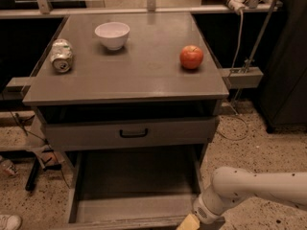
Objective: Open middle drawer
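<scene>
Desk [144, 80], camera view: a can [61, 55] lies by the left edge, a bowl [112, 35] stands toward the back edge and an apple [191, 56] near the right edge. Under the front edge sits a drawer [81, 137] with a black handle [134, 133]. Below it the middle drawer [136, 207] stands far out, its deep box showing. The gripper [192, 222] is at that drawer's front right corner; I cannot tell whether it grips.
</scene>
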{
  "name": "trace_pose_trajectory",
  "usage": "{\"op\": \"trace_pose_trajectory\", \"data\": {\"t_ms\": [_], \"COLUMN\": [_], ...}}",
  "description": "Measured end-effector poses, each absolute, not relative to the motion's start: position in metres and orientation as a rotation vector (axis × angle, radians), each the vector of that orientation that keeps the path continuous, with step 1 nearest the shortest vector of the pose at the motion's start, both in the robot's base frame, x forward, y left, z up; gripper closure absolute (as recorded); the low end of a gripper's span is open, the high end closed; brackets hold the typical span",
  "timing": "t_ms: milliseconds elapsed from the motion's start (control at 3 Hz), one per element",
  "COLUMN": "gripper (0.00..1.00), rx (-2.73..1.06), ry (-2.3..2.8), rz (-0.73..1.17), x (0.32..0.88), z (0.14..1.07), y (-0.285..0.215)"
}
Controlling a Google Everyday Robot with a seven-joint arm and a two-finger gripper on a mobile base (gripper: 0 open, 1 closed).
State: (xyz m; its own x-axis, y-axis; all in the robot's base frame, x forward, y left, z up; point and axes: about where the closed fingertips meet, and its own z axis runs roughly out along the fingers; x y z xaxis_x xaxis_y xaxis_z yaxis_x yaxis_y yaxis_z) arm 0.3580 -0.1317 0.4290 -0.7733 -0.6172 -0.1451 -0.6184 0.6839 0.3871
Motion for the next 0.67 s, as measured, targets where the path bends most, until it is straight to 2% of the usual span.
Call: {"op": "trace_pose_trajectory", "data": {"t_ms": [333, 667], "gripper": [0.0, 0.0], "rx": [-0.861, -0.86], "ry": [2.887, 2.887], "rz": [0.667, 0.667], "x": [0.3265, 0.3292], "z": [0.4419, 0.4429], "y": [-0.1419, -0.1405]}}
